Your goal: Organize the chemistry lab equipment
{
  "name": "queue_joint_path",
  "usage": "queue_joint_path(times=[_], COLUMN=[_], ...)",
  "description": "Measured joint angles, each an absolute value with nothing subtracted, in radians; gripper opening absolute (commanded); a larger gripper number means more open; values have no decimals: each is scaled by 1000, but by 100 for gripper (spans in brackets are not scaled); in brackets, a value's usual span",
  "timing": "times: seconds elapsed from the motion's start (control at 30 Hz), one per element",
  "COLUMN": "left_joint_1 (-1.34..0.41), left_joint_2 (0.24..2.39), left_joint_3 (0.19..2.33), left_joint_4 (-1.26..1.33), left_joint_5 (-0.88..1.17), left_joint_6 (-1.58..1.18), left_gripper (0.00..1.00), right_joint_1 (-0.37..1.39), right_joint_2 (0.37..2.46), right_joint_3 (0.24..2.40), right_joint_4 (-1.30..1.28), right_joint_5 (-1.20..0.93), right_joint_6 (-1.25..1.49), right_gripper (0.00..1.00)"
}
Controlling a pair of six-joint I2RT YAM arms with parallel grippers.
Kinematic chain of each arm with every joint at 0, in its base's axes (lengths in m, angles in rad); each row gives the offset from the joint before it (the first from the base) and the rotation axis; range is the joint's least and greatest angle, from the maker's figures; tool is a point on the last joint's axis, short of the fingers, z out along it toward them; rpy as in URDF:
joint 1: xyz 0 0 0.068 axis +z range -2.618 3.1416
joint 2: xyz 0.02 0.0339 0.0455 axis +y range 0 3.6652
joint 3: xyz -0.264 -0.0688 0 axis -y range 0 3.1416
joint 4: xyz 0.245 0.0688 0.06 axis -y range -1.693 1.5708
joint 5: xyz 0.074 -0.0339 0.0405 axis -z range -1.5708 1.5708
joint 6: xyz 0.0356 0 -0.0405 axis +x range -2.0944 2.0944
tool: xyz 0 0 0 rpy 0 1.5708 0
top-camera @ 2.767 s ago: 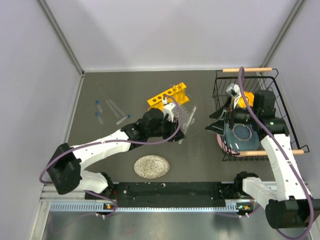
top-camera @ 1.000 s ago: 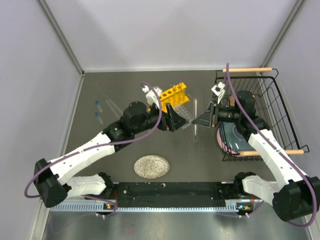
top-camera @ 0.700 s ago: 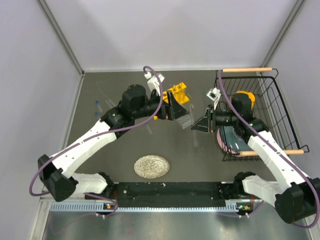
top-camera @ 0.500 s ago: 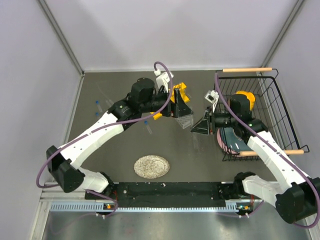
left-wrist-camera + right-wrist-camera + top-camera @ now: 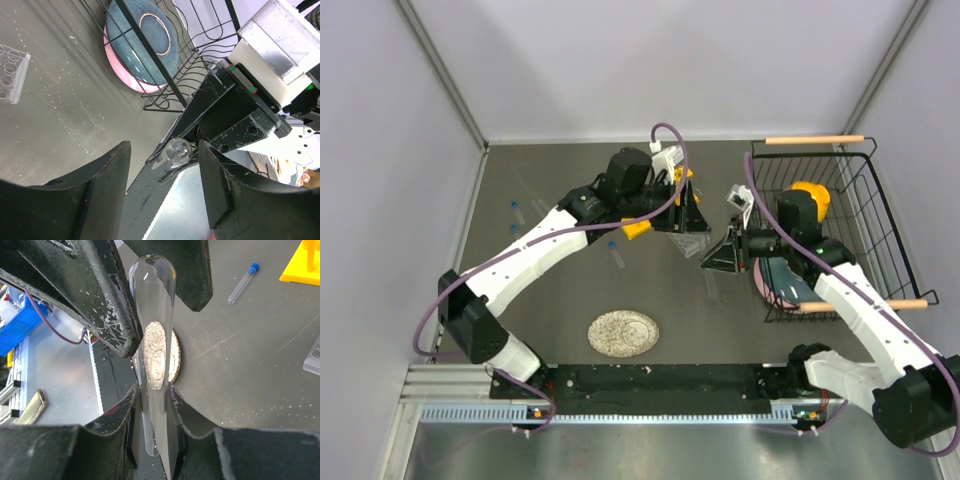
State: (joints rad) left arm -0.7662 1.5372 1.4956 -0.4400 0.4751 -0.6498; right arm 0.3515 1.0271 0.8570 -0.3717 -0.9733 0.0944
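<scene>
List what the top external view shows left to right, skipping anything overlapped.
small blue-capped vials → round speckled grey plate → right pincer gripping a thin clear glass tube → black wire basket

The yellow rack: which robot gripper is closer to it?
Left. The left gripper hangs just beside the yellow rack; the right gripper, shut on a glass tube, sits farther off toward the basket.

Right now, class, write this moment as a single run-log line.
phase: handover | right gripper: shut on glass tube | left gripper: open, jaws either side of tube's rounded end | tube not yet passed
</scene>
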Motion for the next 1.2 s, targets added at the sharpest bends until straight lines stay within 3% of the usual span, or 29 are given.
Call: queue_joint_path(times=[0.47,0.67,0.77,0.8,0.87,0.9,1.0,1.2], left_joint_1=[-777,-779,-779,-779,-779,-779,-778,-740], left_joint_2=[1577,1580,1580,1580,1580,1579,1554,1431], left_joint_3=[1573,1578,1578,1578,1578,1576,1539,1414], left_joint_4=[-514,-540,-545,-546,-547,-544,-533,-524], left_joint_5=[491,502,504,503,500,498,484,431], left_joint_6=[-614,-596,-595,-595,-595,-595,-595,-582], left_gripper=[32,12,9,8,8,8,7,6], right_joint_1=[356,363,364,364,364,364,364,327], right_joint_2=[1027,1027,1027,1027,1027,1027,1024,1005], right_joint_3=[857,857,857,857,858,858,863,960], right_joint_4=[-391,-413,-416,-418,-420,-423,-448,-569], right_joint_5=[-968,-963,-964,-964,-965,-965,-972,-990], right_joint_6=[61,52,48,44,33,22,-25,-175], right_gripper=[13,16,34,45,57,69,85,94])
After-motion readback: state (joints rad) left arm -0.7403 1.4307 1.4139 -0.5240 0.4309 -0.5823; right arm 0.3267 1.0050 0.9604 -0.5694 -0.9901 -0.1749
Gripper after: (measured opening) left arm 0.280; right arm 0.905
